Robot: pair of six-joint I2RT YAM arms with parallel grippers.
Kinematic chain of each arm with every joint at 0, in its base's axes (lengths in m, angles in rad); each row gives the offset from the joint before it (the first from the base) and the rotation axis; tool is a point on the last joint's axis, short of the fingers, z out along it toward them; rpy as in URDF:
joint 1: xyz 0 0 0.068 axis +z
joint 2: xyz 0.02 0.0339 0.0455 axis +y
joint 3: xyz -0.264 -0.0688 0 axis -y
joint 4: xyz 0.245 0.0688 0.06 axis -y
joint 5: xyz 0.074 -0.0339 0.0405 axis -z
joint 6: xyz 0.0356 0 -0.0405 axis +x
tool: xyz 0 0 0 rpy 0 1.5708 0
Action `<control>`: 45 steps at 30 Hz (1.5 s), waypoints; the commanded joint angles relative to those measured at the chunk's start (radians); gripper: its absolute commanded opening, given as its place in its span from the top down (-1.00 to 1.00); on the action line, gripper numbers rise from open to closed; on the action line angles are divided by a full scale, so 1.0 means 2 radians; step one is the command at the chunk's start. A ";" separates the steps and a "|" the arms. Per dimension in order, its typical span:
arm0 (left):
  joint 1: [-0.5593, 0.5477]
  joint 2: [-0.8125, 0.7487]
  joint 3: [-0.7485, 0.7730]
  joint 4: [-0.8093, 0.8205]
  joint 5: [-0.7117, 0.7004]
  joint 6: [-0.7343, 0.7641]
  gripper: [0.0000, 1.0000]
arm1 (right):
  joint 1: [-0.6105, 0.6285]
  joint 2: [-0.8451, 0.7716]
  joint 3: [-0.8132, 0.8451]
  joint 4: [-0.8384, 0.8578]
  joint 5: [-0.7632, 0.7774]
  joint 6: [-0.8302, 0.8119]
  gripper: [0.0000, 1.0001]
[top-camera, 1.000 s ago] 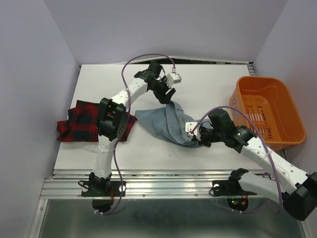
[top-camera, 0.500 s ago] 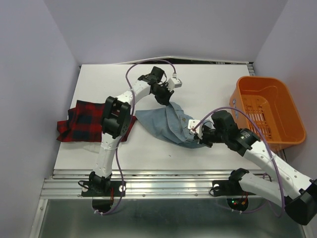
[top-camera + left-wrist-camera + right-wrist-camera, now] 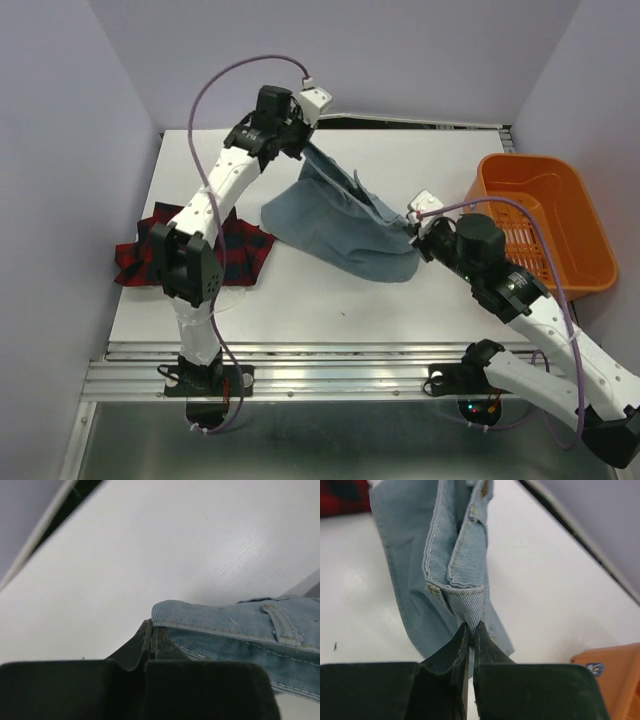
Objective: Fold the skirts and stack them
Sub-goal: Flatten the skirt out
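L gripper (image 3: 151,632) just clamped light blue denim skirt (image 3: 340,225) waistband, lifted it; R gripper (image 3: 470,630) pinched shut on opp. edge, so spread for folding.

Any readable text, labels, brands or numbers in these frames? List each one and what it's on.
No legible text in any view.
Blue-and-white sticker on the orange tub: too small and blurred to read.
On the denim skirt and the plaid skirt: no label or print showing.
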 commanded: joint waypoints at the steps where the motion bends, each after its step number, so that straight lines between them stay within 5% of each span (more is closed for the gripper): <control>1: 0.026 -0.102 0.033 0.057 -0.145 0.032 1.00 | 0.005 -0.014 0.067 0.086 0.120 0.014 0.99; 8: 0.025 -0.113 0.107 -0.036 -0.177 0.055 1.00 | 0.005 -0.010 0.135 0.115 0.105 -0.021 0.99; 20: 0.021 -0.129 0.076 -0.053 -0.226 0.076 1.00 | 0.005 0.033 0.104 0.180 0.137 -0.084 0.99; 25: 0.021 -0.065 0.106 -0.041 -0.236 0.096 0.99 | -0.120 0.107 0.106 0.263 0.076 -0.060 0.99; 27: 0.021 -0.008 0.141 -0.042 -0.239 0.099 0.85 | -0.167 0.151 0.130 0.293 0.039 -0.033 0.99; 31: 0.021 0.103 0.319 -0.034 -0.246 0.101 0.73 | -0.239 0.288 0.221 0.317 -0.025 0.006 0.99; 33: 0.017 0.135 0.342 0.020 -0.269 0.113 0.81 | -0.254 0.329 0.286 0.319 -0.063 0.023 0.99; 37: 0.025 0.102 0.243 0.199 -0.292 0.090 1.00 | -0.265 0.419 0.390 0.340 -0.068 0.035 0.99; 45: 0.090 0.028 0.222 0.359 -0.143 -0.072 1.00 | -0.276 0.532 0.620 0.372 -0.054 0.087 0.99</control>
